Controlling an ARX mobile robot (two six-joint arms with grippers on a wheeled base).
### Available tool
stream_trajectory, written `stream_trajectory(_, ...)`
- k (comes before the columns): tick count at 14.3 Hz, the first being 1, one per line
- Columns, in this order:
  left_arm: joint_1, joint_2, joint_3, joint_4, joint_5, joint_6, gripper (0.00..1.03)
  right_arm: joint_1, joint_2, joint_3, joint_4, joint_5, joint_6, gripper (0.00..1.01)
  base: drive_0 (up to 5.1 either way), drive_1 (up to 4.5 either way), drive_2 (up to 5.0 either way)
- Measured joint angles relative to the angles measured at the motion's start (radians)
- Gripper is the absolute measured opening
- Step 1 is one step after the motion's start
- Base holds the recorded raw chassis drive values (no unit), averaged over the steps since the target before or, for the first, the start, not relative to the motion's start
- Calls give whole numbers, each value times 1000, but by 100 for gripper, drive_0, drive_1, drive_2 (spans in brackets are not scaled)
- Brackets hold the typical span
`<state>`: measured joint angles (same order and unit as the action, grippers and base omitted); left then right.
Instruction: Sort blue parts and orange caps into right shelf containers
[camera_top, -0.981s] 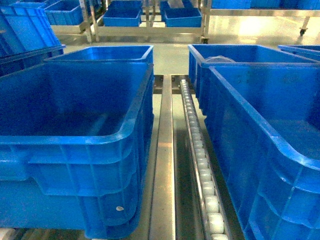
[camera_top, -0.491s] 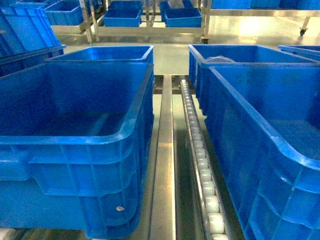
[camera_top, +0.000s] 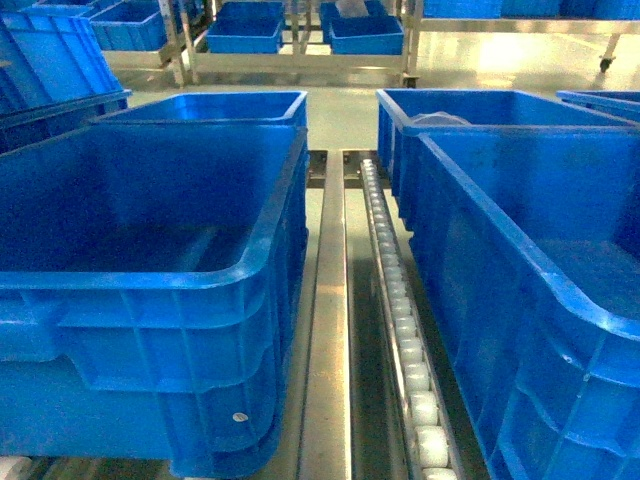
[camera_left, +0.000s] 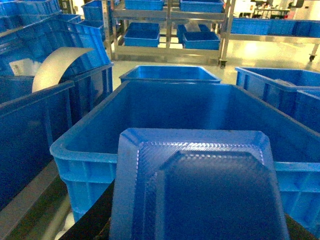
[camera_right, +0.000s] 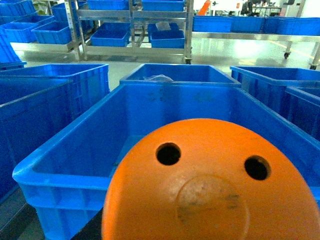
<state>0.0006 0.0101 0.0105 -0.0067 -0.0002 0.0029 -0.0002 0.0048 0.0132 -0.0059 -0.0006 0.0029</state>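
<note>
While neither end effector itself showed, a blue part (camera_left: 200, 195) filled the left wrist view and an orange cap (camera_right: 210, 185) the right, each above a bin (camera_left: 90, 150); both were most likely gripped.

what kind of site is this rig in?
Likely a factory or warehouse sorting area: large blue crates sit either side of a roller conveyor track, with metal shelving racks holding more bins on a polished floor behind.

Glossy plastic bins (camera_top: 150, 280), brushed metal rail (camera_top: 327, 330), smooth orange cap (camera_right: 210, 190).
</note>
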Motion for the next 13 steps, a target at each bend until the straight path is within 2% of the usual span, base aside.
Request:
stream_trajectory(11, 0, 0, 0, 1, 0, 0, 43, 0, 0, 0, 0, 0, 0, 44, 0, 0, 0)
stream_trajectory(12, -21, -14, -3, 60, -51, 2, 43, 0, 0, 0, 0, 0, 0, 44, 0, 0, 0)
stream_trajectory(13, -52, -17, -3, 142, -103, 1, 43, -8, -3, -2, 22, -20, -13, 44, 0, 0, 0)
